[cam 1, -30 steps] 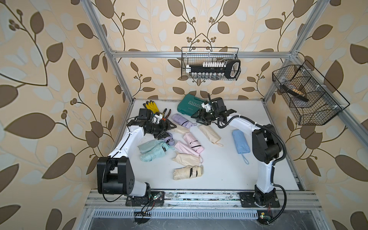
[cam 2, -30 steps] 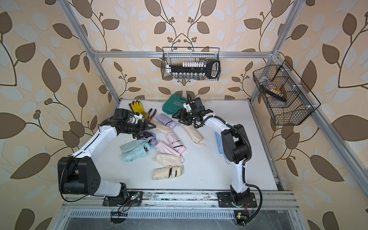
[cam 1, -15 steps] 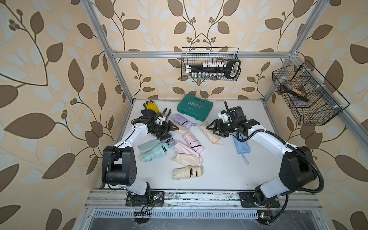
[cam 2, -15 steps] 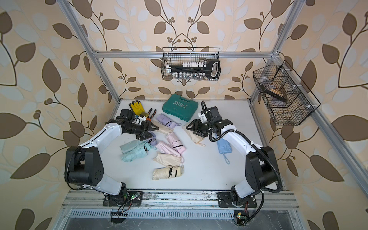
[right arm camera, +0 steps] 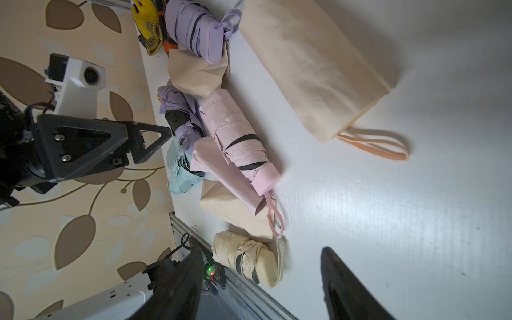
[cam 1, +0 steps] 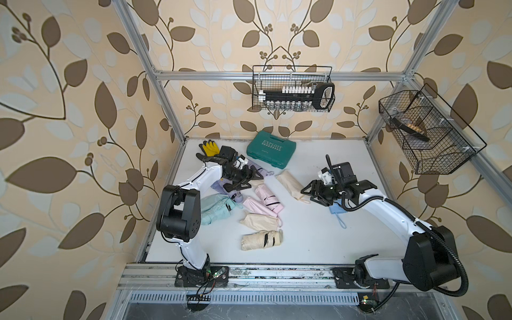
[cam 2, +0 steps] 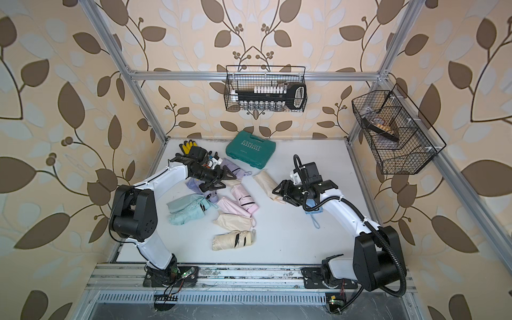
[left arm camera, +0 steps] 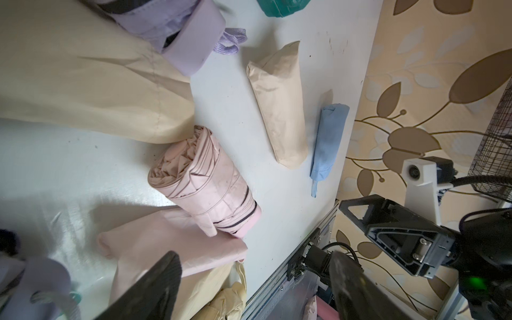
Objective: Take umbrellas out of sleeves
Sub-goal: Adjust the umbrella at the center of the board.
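Presently the left jaws and right jaws stand open and empty, the right beside the apparently full cream sleeve (cam 1: 289,182), positioned to grip it.

The counter (right arm camera: 388,210) is smooth white board with a faint ribbed grain and a soft sheen. The pink umbrella (right arm camera: 235,138) is thin pleated cloth, matt, with a smooth plastic handle, and the cream sleeve (right arm camera: 313,63) is soft, lightly creased matt fabric. The green case (cam 1: 271,148) is hard moulded plastic.
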`<state>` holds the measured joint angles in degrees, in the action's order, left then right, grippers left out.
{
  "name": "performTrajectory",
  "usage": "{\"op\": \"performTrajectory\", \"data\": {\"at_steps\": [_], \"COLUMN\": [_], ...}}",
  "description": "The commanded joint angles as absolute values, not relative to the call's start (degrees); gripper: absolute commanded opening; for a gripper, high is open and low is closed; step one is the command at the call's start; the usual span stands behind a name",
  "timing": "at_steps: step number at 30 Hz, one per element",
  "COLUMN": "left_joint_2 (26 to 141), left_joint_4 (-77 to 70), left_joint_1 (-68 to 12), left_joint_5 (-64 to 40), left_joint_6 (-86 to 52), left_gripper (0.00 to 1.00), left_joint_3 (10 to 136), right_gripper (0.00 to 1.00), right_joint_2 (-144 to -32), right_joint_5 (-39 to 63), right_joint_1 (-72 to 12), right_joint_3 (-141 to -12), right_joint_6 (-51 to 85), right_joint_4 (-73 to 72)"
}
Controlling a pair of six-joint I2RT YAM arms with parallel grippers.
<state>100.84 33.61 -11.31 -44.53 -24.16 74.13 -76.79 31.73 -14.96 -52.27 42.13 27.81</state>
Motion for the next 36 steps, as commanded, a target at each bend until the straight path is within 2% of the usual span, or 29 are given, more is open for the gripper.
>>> {"op": "performTrajectory", "data": {"at_steps": [1, 2, 8, 21, 36], "left_joint_2": [102.9, 103.8, 109.7, 123.1, 133.8], "left_joint_4": [33.5, 33.4, 34.2, 41.4, 43.2], "left_joint_1": [-12.6, -12.9, -14.7, -19.7, -24.0], "left_joint_5": [-43.3, -43.3, -44.5, -39.1, -34.0], "left_joint_6": [-21.7, -21.6, -20.2, -16.1, -13.5], "left_gripper": [0.91, 0.99, 0.99, 0.99, 0.86], "left_joint_3": [77.1, 77.8, 84.2, 101.1, 114.3], "right_gripper": [0.67, 0.68, 0.67, 0.67, 0.67], "right_joint_2": [-75.2, -75.0, -74.4, -74.9, -77.3], "right_joint_5": [32.1, 32.2, 32.7, 34.6, 39.1], "right_joint_1": [-14.6, -14.5, -14.3, -11.8, -8.2], "right_joint_3": [-51.7, -51.6, -51.2, -53.1, -53.8], "right_joint_6": [41.4, 41.4, 40.9, 35.1, 29.4], "right_joint_4": [29.6, 29.8, 31.7, 39.7, 43.6]}}
